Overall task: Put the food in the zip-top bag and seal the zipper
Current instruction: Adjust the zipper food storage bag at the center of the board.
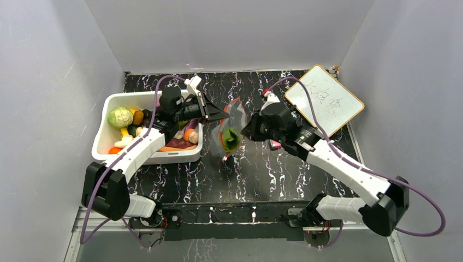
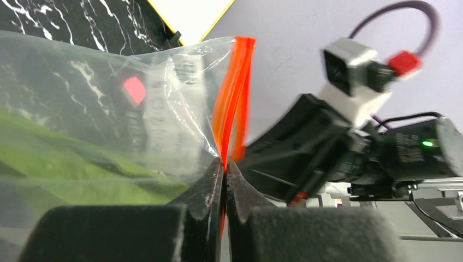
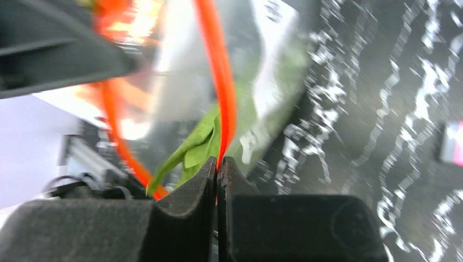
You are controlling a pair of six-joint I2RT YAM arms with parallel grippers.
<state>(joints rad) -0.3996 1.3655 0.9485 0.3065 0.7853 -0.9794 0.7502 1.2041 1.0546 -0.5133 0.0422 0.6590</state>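
Zip-top bag [image 1: 232, 130] is held hanging above the dark marbled desk [image 1: 262, 180], in the middle between the two arms, with a green leafy piece of food [image 1: 231, 140] seen inside it. More food, among it a cabbage [image 1: 120, 117], lies in the white bin [image 1: 101, 139] at the left.

Several risks can be judged from this. The zipper [image 2: 232, 109] is pinched only at two spots, and its two orange strips are seen parted above the left jaws, so the mouth is likely not sealed along its length. If the arms are drawn apart too hard, the thin plastic could slip from a grip and the bag could drop. The leaf lies close beside the strip in the right wrist view and could be caught in the track. If sealing is done now, the food in the bin would be left out.

The left end effector [image 2: 224, 169] is fully closed, with the orange strip clamped between its tips. The right end effector [image 3: 217, 164] is likewise closed tight on the strip, at the bag's right side.
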